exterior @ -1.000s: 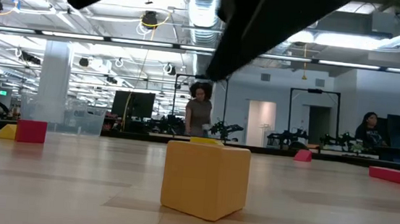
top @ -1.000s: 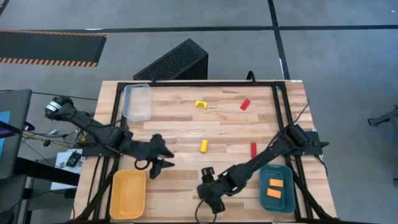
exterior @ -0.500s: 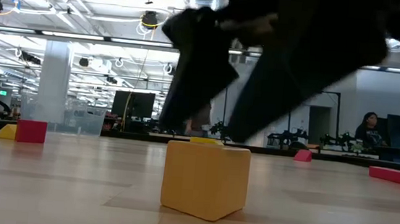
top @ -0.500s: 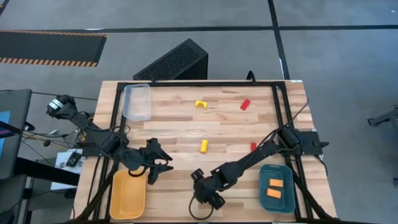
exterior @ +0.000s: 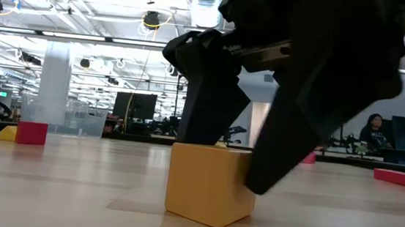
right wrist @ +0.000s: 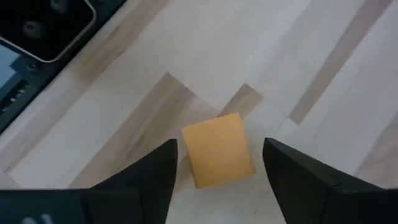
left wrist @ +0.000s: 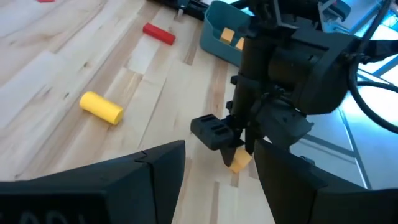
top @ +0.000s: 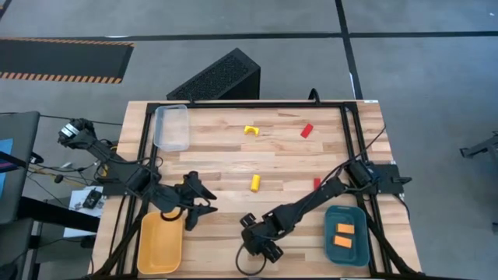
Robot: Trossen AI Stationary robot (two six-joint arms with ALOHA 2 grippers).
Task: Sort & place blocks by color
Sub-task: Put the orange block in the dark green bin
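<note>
No readable writing or brand mark is showing on any block, tray or arm.

The right gripper (right wrist: 214, 163) is straddling an orange-yellow cube (right wrist: 217, 149) near the table's front edge, its fingers spread on either side; the right wrist view is showing slim gaps between pads and cube, so contact looks unlikely, though the low view cannot confirm this. From above, the arm is hiding that cube altogether, while the low view is showing it resting flat on the wooden table (top: 226, 159).

The left gripper (top: 204, 200) is hanging beside the yellow tray (top: 159, 243), fingers apart and holding nothing.

Only the high view is showing the whole spread: a yellow arch (top: 250, 131) and a red block (top: 306, 130) toward the far side, a yellow bar (top: 254, 183) mid-table, a second red block (top: 317, 183) near the right arm, two orange blocks (top: 343, 235) lying in the teal tray (top: 330, 233), and a clear tray (top: 172, 127) at far left.
</note>
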